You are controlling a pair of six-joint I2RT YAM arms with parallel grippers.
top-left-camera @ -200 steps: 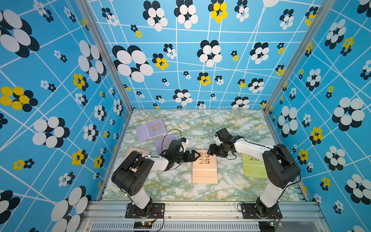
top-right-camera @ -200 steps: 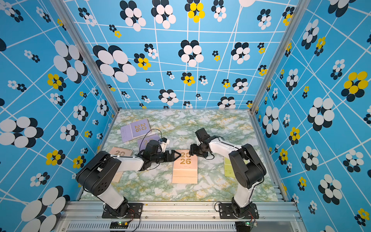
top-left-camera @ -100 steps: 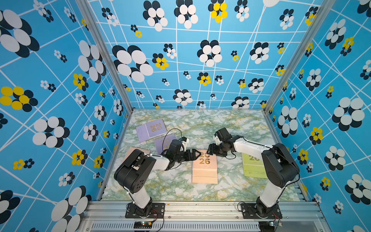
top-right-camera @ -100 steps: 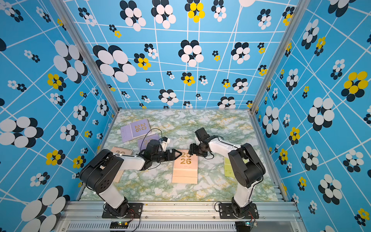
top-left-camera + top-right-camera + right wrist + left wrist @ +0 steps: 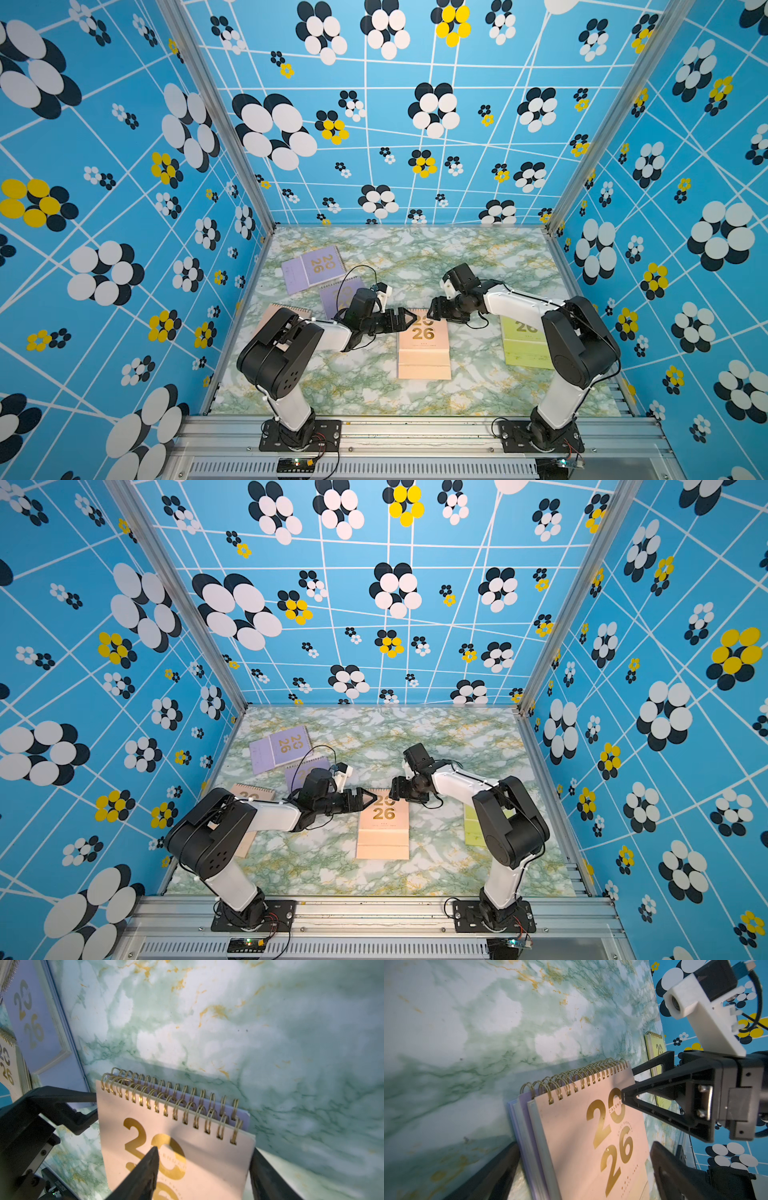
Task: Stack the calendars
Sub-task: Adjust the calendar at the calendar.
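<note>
Peach-pink calendar (image 5: 424, 347) sits on a lavender calendar (image 5: 243, 1114) at table (image 5: 415, 257) centre; with your left gripper (image 5: 406, 321) spread wide and right gripper (image 5: 433, 312) parted over its far-right corner, nudge gently until spirals align.

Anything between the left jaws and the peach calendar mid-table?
Nothing visible. The left gripper is open at the spiral end of the peach calendar, whose cover lies between its jaws in the left wrist view. The right gripper meets the same end from the opposite side, one finger over the gold 20.
</note>
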